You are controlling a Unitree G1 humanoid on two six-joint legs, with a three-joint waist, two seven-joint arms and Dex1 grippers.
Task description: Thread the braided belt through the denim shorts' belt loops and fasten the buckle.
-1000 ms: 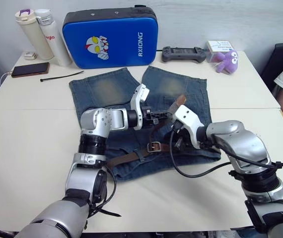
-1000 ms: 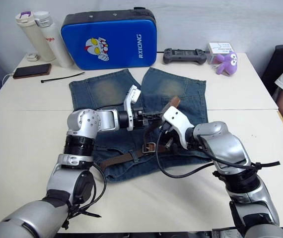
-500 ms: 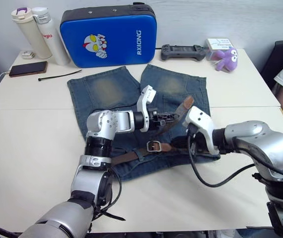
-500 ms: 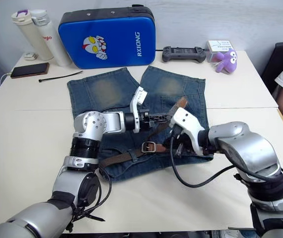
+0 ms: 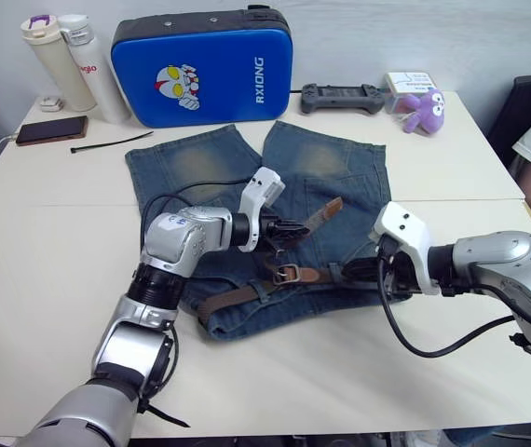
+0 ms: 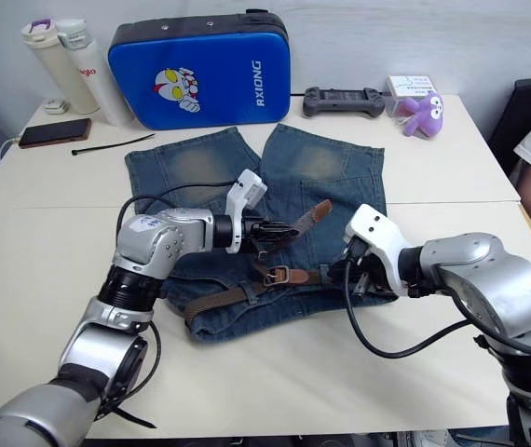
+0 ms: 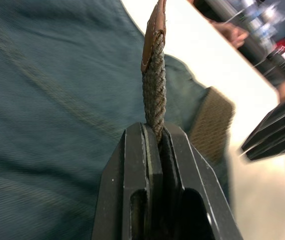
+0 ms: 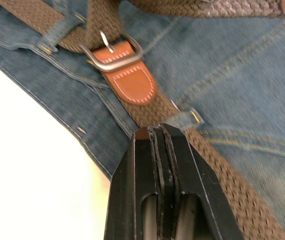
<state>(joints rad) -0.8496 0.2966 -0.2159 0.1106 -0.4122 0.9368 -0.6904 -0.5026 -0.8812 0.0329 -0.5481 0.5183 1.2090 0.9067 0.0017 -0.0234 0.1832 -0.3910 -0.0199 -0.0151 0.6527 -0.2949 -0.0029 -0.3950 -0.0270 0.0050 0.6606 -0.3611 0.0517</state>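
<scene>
- Here, at the centre of the head view, the denim shorts (image 5: 247, 205) lie flat on the white table (image 5: 51, 270), waistband toward the lower edge of the frame, with the braided belt (image 5: 238, 296) running along it
- The left gripper (image 5: 279, 230) has its two black fingers pressed together on the belt's free tail (image 5: 319, 212), which rises toward the upper right; the left wrist view shows the woven strap pinched edge-on between them
- The right gripper (image 5: 370, 271), at centre right, has its fingers closed flat on one another just beside the strap and a belt loop (image 8: 186, 120); whether any weave is caught between them cannot be told
- The buckle (image 5: 289, 274) sits mid-waistband with the strap already passed through its frame, prong (image 8: 104, 40) up, as the right wrist view shows; judging by this, fastening is under way but not finished
- Risk: pulling the tail too steeply could drag the buckle and bunch the waistband, or the strap could slip from the narrow pinch; the prong may miss a gap in the weave
- Open room: bare tabletop lies along the lower edge and lower left; the blue case (image 5: 200, 65), bottles (image 5: 70, 65), phone (image 5: 55, 129), cable tie (image 5: 112, 142), controller (image 5: 342, 96) and purple toy (image 5: 422, 112) crowd the upper edge, well apart from the work
</scene>
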